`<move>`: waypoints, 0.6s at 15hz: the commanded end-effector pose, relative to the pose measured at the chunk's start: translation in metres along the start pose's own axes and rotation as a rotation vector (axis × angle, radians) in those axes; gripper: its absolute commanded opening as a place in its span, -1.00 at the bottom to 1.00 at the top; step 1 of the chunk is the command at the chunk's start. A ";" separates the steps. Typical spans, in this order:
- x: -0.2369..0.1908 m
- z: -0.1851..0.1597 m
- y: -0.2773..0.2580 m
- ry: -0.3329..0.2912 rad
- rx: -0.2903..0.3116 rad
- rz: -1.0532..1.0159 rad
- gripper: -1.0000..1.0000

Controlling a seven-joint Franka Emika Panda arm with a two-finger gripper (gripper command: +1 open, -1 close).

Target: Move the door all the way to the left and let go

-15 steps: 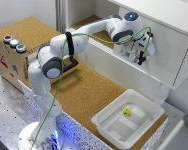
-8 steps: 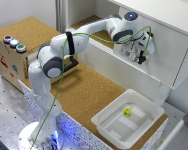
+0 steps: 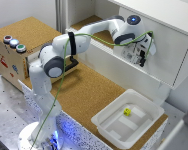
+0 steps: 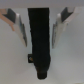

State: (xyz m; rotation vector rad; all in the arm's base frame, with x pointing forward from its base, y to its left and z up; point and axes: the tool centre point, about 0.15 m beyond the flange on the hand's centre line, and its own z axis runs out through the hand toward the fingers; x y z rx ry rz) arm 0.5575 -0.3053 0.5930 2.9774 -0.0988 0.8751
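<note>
Biggest worry at this point was the grip slipping. The end effector point(image 4: 39, 22) had a finger on each side of the black bar handle point(image 4: 39, 42), but honestly I couldn't tell from the wrist view if the pads point(image 4: 64, 25) were actually squeezing it or just sitting beside it. If they weren't clamped, a sideways pull would probably just slide off and the door wouldn't budge. The other risk, I'd guess, was the arm dragging at a slight angle and jamming the panel in its track, or letting go before it reached the far end.

The door point(image 3: 166, 42) itself was a big flat white panel, plain and smooth, standing upright on the cabinet front toward the exterior view's right, above the cork surface point(image 3: 86, 95). Its handle was short, dark and vertical, mostly hidden behind the end effector point(image 3: 142, 56) in the exterior view.
</note>
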 end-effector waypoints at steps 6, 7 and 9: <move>0.023 0.010 0.005 -0.052 0.005 -0.025 -1.00; 0.020 0.011 -0.001 -0.058 0.013 -0.030 -1.00; 0.017 0.009 -0.014 -0.059 0.015 -0.035 -1.00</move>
